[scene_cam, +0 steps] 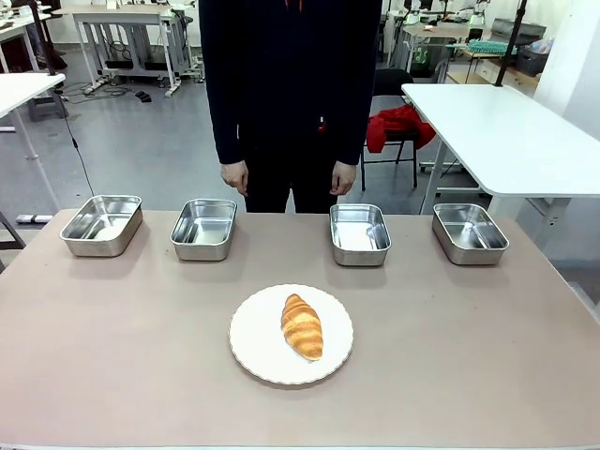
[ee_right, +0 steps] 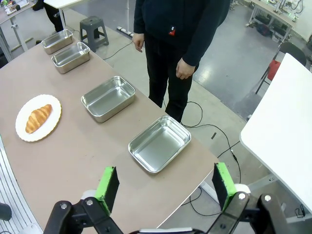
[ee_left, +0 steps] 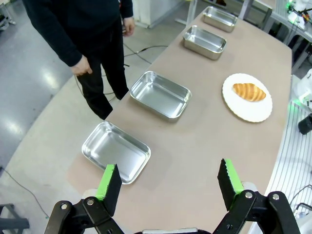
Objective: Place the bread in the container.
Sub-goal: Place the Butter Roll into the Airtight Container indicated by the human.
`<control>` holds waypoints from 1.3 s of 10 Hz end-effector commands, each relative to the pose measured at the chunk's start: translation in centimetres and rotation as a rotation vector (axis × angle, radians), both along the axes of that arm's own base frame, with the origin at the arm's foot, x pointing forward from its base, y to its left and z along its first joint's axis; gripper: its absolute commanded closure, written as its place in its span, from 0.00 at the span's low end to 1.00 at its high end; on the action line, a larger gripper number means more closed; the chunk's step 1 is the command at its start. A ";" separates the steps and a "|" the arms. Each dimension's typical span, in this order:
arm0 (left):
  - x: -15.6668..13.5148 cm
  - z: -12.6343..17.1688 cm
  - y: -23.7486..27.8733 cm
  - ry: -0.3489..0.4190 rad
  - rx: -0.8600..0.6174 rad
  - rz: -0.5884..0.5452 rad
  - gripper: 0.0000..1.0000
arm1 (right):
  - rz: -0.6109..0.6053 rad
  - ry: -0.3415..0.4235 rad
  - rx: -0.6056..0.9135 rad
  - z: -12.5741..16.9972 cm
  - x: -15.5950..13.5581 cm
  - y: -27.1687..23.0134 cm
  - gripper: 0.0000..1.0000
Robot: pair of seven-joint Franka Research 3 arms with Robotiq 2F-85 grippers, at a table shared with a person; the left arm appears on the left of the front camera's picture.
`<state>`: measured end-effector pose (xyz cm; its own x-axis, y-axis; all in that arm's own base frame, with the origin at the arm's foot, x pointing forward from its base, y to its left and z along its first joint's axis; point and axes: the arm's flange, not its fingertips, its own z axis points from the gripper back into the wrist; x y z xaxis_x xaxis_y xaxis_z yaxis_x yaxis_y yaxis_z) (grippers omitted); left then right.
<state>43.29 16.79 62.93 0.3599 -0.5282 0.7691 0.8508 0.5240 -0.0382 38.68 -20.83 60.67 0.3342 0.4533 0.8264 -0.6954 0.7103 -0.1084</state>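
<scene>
Up over the table's ends, the left gripper (ee_left: 168,170) and right gripper (ee_right: 165,170) both hang with jaws spread wide. On the table (scene_cam: 112,375), nearer the robot, the bread (scene_cam: 302,326) lies on a white plate (scene_cam: 253,352), about centre. Beyond it, along the far edge, sit the outer left pan (scene_cam: 101,225), inner left pan (scene_cam: 203,228), inner right pan (scene_cam: 359,233) and outer right pan (scene_cam: 470,232). Can't tell which one's the container tbh. Behind them a person (scene_cam: 291,84) stands, hands (scene_cam: 234,176) down.
</scene>
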 end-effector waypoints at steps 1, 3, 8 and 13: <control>-0.1 0.1 0.0 -0.020 -0.006 -0.008 0.00 | 0.003 -0.006 0.000 0.2 0.0 0.1 0.00; -0.1 0.1 0.0 -0.020 -0.006 -0.008 0.00 | 0.003 -0.006 0.000 0.2 0.0 0.1 0.00; -0.1 0.1 0.0 -0.020 -0.006 -0.008 0.00 | 0.003 -0.006 0.000 0.2 0.0 0.1 0.00; -0.1 0.1 0.0 -0.020 -0.006 -0.008 0.00 | 0.003 -0.006 0.000 0.2 0.0 0.1 0.00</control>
<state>43.29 16.79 62.93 0.3598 -0.5282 0.7691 0.8508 0.5240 -0.0382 38.67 -20.83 60.67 0.3343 0.4533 0.8263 -0.6956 0.7103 -0.1082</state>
